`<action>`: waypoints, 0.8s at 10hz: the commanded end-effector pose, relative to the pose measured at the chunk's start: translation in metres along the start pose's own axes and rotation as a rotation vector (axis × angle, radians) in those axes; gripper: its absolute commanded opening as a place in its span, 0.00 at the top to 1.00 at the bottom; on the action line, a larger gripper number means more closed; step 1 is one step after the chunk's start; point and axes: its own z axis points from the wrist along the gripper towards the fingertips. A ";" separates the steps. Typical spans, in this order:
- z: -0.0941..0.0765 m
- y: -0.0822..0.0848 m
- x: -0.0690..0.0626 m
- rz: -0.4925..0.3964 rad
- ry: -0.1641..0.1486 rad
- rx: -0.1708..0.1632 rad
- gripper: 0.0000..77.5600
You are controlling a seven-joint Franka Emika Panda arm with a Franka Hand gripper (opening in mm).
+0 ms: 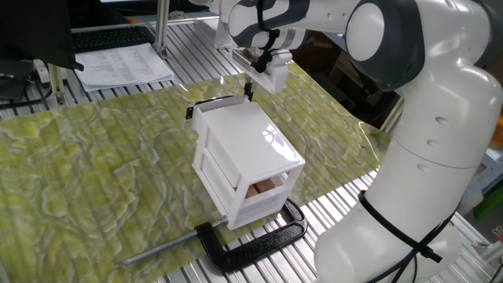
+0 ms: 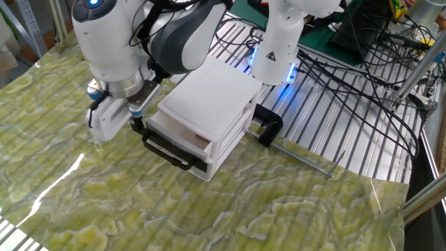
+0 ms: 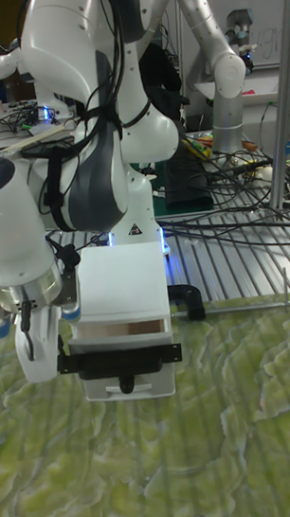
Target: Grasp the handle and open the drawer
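A glossy white box (image 1: 251, 149) stands on the green mat. Its top drawer (image 3: 123, 329) is slid partly out and shows a brown block inside. The handle (image 2: 167, 149) is a black bar across the drawer front, also seen as the handle (image 3: 119, 358) in the tall view and the handle (image 1: 211, 104) behind the box's far edge. A small black knob (image 3: 127, 387) sits just below the bar. My gripper (image 2: 134, 124) is shut on the bar's left end. It appears as the gripper (image 1: 250, 92) in one fixed view and the gripper (image 3: 62, 350) in the tall view.
A large black C-clamp (image 1: 251, 244) holds the box at the mat's edge, seen again as the clamp (image 2: 268, 129). Papers (image 1: 126, 63) lie beyond the mat. My own arm's base (image 2: 275, 56) and cables (image 2: 348, 70) stand behind the box on the slatted table.
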 end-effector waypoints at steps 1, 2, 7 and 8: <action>-0.003 0.004 -0.002 0.003 0.000 -0.005 0.98; -0.004 0.006 -0.003 0.002 0.001 -0.005 0.98; -0.002 0.013 -0.002 0.003 0.005 -0.006 0.98; -0.002 0.015 -0.001 0.006 0.004 -0.006 0.98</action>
